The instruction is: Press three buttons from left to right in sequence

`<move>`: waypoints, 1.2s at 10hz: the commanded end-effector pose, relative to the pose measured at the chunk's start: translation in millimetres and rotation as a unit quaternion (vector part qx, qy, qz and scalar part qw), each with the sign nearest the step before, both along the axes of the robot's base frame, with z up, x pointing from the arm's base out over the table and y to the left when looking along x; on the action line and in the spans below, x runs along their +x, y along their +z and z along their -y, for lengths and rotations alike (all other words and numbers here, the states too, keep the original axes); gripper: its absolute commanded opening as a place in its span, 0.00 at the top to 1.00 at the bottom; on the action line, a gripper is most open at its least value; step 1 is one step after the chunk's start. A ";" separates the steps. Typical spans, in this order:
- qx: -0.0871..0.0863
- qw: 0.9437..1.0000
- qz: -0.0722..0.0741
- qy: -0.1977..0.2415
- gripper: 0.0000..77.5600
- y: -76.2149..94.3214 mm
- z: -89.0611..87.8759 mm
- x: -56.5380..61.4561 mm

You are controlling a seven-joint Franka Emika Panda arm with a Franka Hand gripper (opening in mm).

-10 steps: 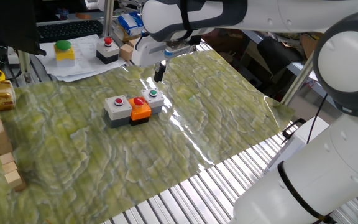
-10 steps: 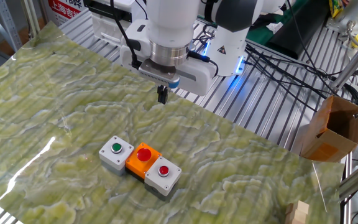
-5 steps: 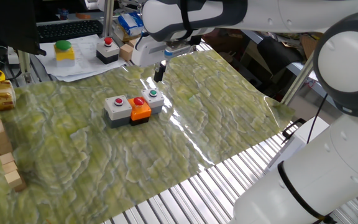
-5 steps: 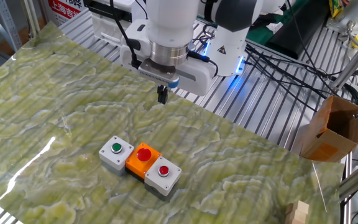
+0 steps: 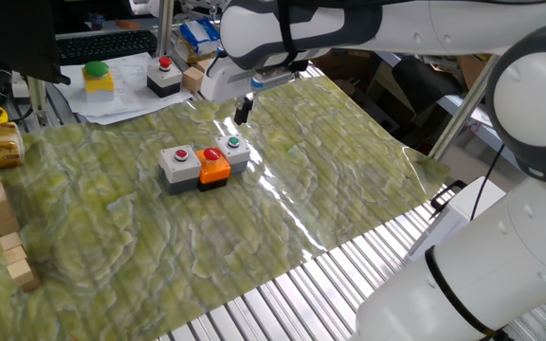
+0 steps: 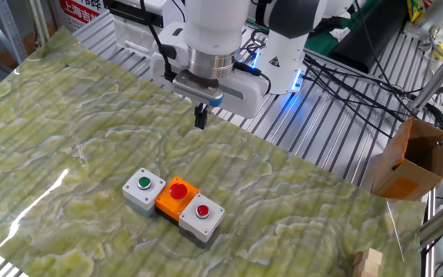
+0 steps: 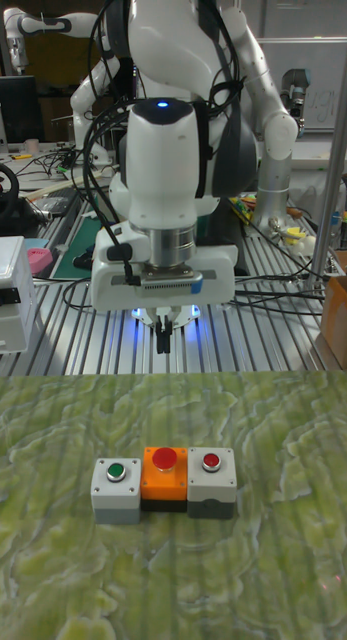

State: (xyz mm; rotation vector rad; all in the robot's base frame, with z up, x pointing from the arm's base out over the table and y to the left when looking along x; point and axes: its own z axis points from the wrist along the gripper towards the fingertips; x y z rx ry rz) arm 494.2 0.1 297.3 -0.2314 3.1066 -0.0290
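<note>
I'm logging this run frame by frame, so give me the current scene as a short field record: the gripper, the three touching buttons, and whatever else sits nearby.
gripper: fingers together, holding nothing, above the mat and apart from the buttons
grey box with red cap: one end of the row
orange box with red cap: middle, touching both neighbours
grey box with green cap: other end, nearest the gripper
surface: green patterned mat
nearby: yellow box with green button and black-based red button, off the mat

Slatted metal table (image 5: 282, 294) under a green marbled mat (image 5: 140, 237) bearing three touching button boxes (image 5: 203, 162).
</note>
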 end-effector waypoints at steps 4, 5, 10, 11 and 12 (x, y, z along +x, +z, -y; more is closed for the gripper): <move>-0.003 1.000 0.000 0.009 1.00 1.4 0.1 0.7; -0.006 1.000 0.000 0.008 1.00 1.4 0.1 0.7; -0.002 1.000 0.001 -0.016 1.00 1.4 0.1 0.7; -0.001 1.000 0.003 -0.029 1.00 1.4 0.1 0.7; -0.002 0.999 0.000 -0.044 1.00 1.4 0.1 0.7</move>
